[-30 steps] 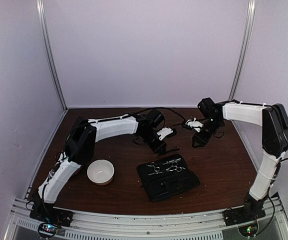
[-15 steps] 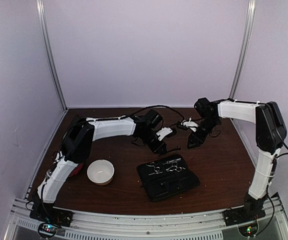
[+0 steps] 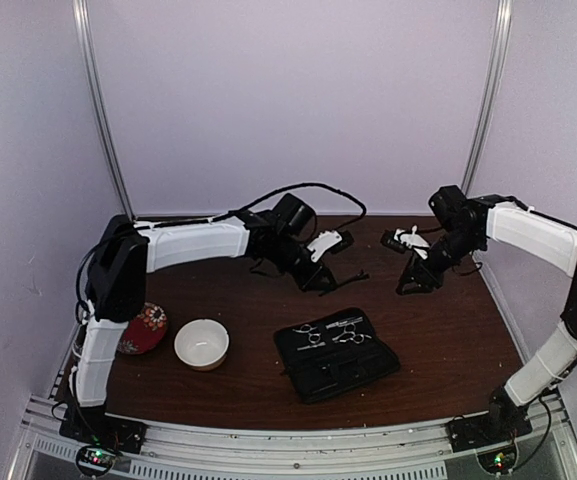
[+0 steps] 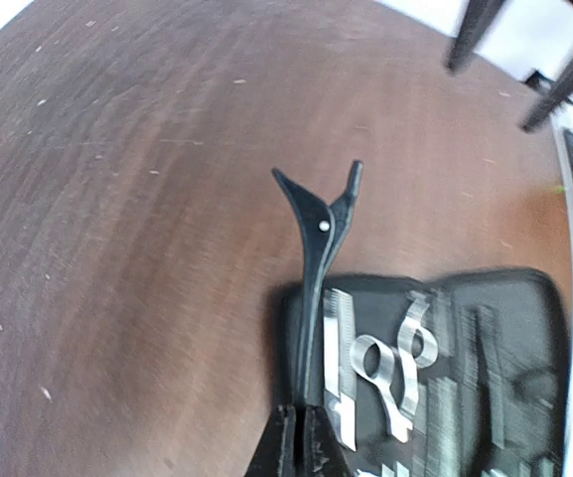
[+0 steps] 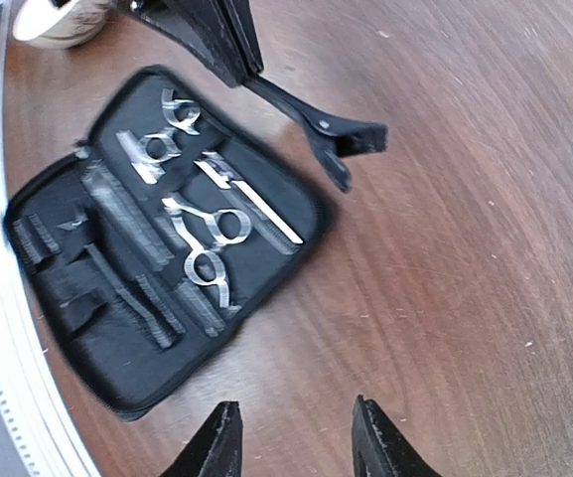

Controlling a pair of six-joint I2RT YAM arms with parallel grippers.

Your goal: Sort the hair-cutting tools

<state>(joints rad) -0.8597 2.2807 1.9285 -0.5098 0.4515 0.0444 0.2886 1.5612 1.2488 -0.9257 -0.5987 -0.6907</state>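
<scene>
Pouch (image 3: pixel 358 365) lies open mid-bench (image 3: pixel 448 330), two silver scissors (image 3: pixel 310 336) on its far half. Bowl (image 3: pixel 201 344) left of pouch, red object (image 3: pixel 145 328) farther left. Left pincer (image 3: pixel 318 283) beyond pouch, black clip (image 3: pixel 348 279) jutting from tip. Right pincer (image 3: pixel 408 285) nearby, apart from clip.

Contents of the scene, by count: two pairs of silver scissors (image 5: pixel 170 132) (image 5: pixel 210 246) with ring handles; one black clip (image 4: pixel 316 258); one silver comb (image 5: pixel 256 211); one black pouch (image 3: pixel 353 375); one white bowl (image 3: pixel 201 343); one red patterned object (image 3: pixel 146 328); two white-and-black robot arms (image 3: pixel 193 243) (image 3: pixel 533 232); one brown table (image 3: pixel 448 340). Further dark pieces tucked in the pouch are too blurred to be counted.
</scene>
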